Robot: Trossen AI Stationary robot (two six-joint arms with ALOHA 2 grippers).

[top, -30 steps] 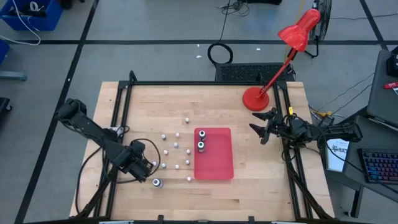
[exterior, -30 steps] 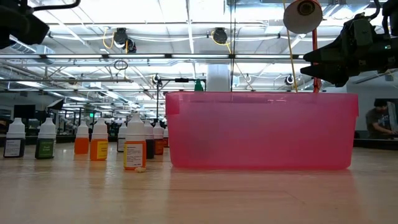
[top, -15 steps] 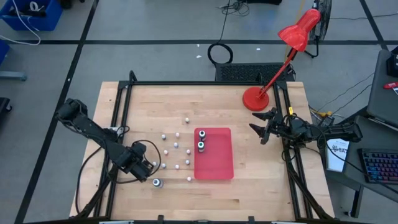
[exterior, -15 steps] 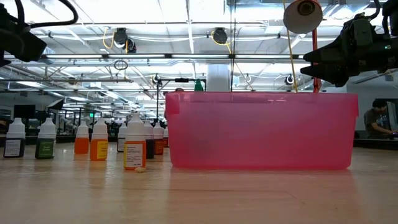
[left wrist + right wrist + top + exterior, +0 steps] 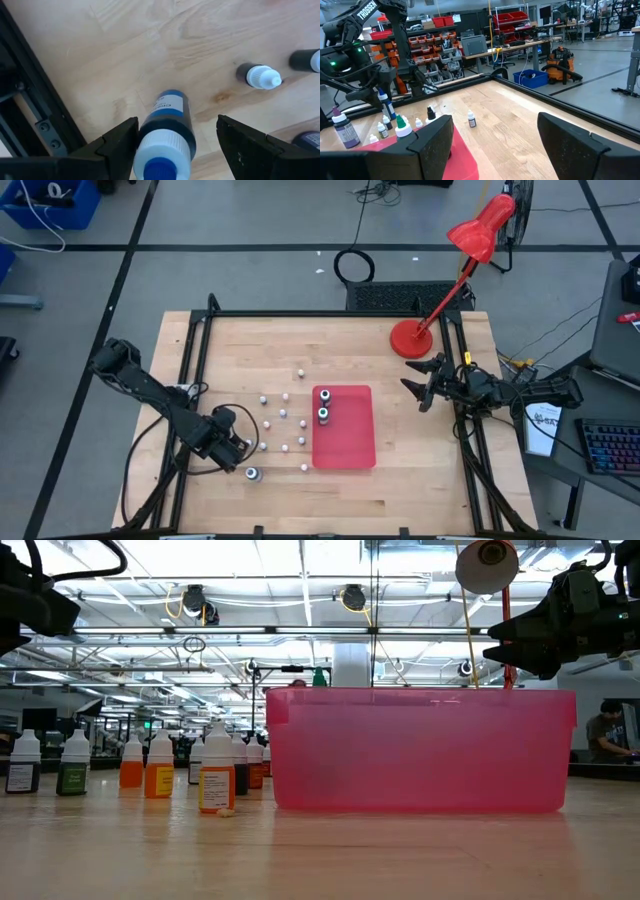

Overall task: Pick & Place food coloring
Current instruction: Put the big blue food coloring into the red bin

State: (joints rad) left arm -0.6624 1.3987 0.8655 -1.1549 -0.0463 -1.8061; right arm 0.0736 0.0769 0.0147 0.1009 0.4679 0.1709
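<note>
Several small food coloring bottles with white caps [image 5: 283,413] stand on the wooden table, left of the red tray [image 5: 355,455]. Two more bottles [image 5: 323,415] stand in the tray. My left gripper [image 5: 177,124] points down, open, over an upright blue bottle [image 5: 167,112]. Its fingers stand on either side of the bottle's white cap, with a clear gap on one side. In the high view this gripper [image 5: 238,446] hides the bottle. My right gripper [image 5: 425,380] waits open and level at the table's right edge. My left gripper comes from above with a finger on each side of the blue bottle's cap [image 5: 162,150]. One finger [image 5: 122,142] stands right against the cap, and I cannot tell whether it touches. The bottle stands upright on the table.
A single bottle [image 5: 253,474] stands near the front edge, just beside my left gripper. A red desk lamp [image 5: 410,338] has its base at the table's far right corner. A black frame rail [image 5: 190,410] runs along the left side, and bare wood lies in front of the tray.
My left gripper has sunk a little toward the blue bottle, with its jaws as wide as before. No bottle has moved.
</note>
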